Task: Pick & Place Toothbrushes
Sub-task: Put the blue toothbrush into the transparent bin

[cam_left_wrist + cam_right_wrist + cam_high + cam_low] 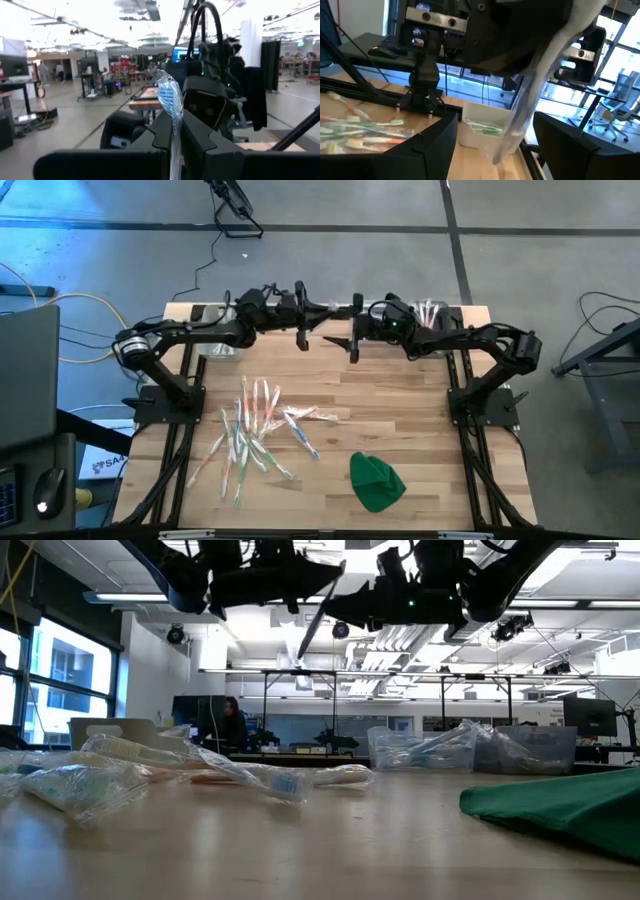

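The left wrist view reveals the blue-bristled, plastic-wrapped toothbrush (171, 107) pinched in the left claw (175, 145), raised over the wooden desk's (400, 395) far edge. Opposite, the right claw (354, 340) gapes wide, empty, facing it.

A wooden counter (400, 395) is seen from above. A loose heap of wrapped toothbrushes (258, 428) is spread over its left-middle part, a green cloth (376, 481) is laid near the front, and clear bins (432, 312) are set at the back corners.
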### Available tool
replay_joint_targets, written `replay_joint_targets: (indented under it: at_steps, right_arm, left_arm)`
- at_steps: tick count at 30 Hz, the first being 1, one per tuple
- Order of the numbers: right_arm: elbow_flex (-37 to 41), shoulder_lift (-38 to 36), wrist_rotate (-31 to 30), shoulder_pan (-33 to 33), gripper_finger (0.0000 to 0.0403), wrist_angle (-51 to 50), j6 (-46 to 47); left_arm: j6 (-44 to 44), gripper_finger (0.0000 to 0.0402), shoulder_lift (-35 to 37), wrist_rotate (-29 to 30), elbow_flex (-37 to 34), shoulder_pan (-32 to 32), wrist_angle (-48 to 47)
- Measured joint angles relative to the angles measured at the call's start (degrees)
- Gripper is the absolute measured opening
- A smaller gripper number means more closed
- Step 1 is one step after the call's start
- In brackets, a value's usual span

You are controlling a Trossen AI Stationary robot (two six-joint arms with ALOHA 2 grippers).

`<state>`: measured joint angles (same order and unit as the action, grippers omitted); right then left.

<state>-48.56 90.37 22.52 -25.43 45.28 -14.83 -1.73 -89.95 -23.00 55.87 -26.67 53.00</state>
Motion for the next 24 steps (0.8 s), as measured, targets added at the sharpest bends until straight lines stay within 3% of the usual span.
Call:
replay_joint_targets:
  at_steps: [24]
  right_arm:
    - [0.00, 0.00, 1.93, 1.75, 0.0245, 2.50, 1.32]
  left_arm:
    - [0.19, 0.0016, -1.08, -0.62, 1.19, 1.27, 1.40]
